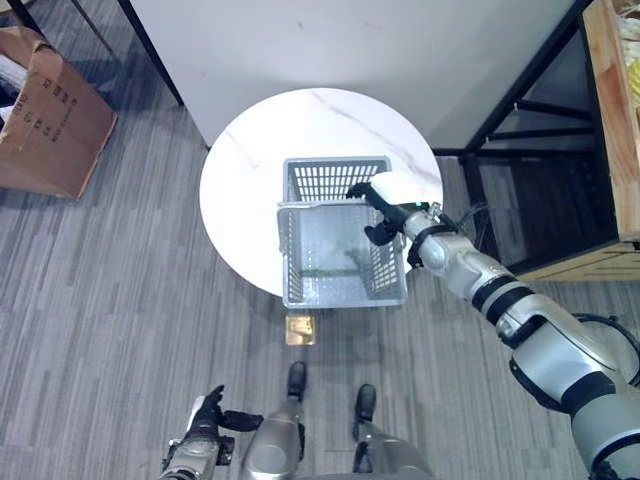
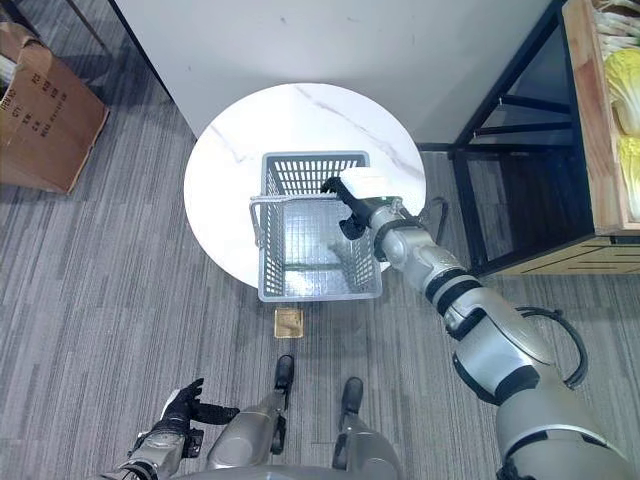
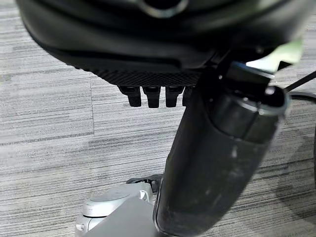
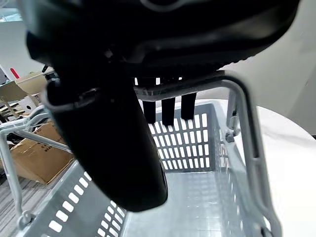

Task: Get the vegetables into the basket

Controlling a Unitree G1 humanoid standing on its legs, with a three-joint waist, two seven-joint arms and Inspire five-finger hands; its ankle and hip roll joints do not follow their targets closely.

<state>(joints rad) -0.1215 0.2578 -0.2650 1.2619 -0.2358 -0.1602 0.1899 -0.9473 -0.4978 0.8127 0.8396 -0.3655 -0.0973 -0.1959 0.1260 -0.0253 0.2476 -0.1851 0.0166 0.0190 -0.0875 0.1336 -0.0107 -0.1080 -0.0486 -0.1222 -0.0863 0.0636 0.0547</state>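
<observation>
The basket (image 1: pixel 340 235) was what I looked at first: a grey plastic one with slotted walls, standing on the near part of the round white marble table (image 1: pixel 250 170), its near end reaching the table's edge. Its plastic handle (image 1: pixel 300 205) stood raised across the middle. Through the right wrist camera I saw the basket floor bare, with no vegetables in it. Pale leafy vegetables (image 2: pixel 620 70) lay in a wooden crate (image 2: pixel 590 120) on the dark metal shelving at my far right, well apart from the basket.

My right hand (image 1: pixel 385 205) hung over the basket's right rim, near the far corner. In its wrist view the fingers (image 4: pixel 168 109) pointed straight down, side by side, just past the handle's bar, with the thumb (image 4: pixel 113 148) slack in front; nothing was held.

My left hand (image 1: pixel 208 415) hung low beside me over the grey plank floor (image 1: pixel 110 300), fingers loosely extended and thumb out, holding nothing.

A cardboard box (image 1: pixel 50 120) sat on the floor at far left, and a small tan square (image 1: pixel 300 328) lay on the floor just below the table's near edge.
</observation>
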